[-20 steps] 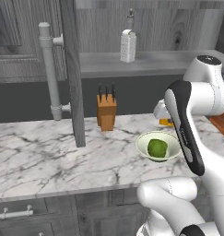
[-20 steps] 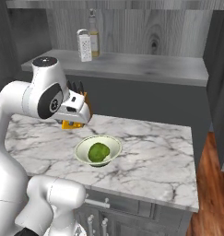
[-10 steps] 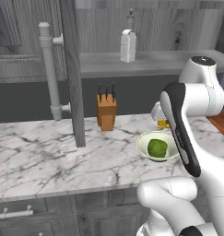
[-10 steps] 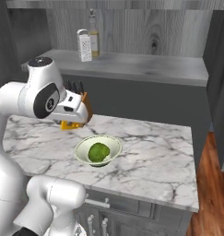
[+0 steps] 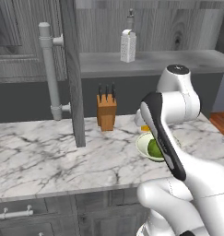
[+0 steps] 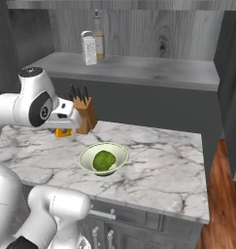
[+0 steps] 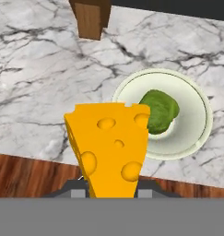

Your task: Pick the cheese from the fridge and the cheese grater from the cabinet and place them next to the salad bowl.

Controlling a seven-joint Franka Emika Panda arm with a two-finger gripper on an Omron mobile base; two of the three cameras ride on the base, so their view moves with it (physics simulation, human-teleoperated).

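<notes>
Jaws clamped on cheese [image 7: 111, 147] — held above marble bench [image 7: 35, 69], just short of salad bowl [image 7: 187, 124]. Beyond bowl: knife block [image 5: 106, 113]. Farther back — cheese grater [image 5: 128, 46] upright on cabinet shelf [image 5: 178, 62].

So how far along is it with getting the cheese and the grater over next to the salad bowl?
Roughly halfway through the first item. The cheese is out of the fridge and held in the jaws above the marble counter, near the salad bowl but not yet set down. The cheese grater stands on the cabinet shelf, untouched. Left: place the cheese, then fetch the grater.
</notes>
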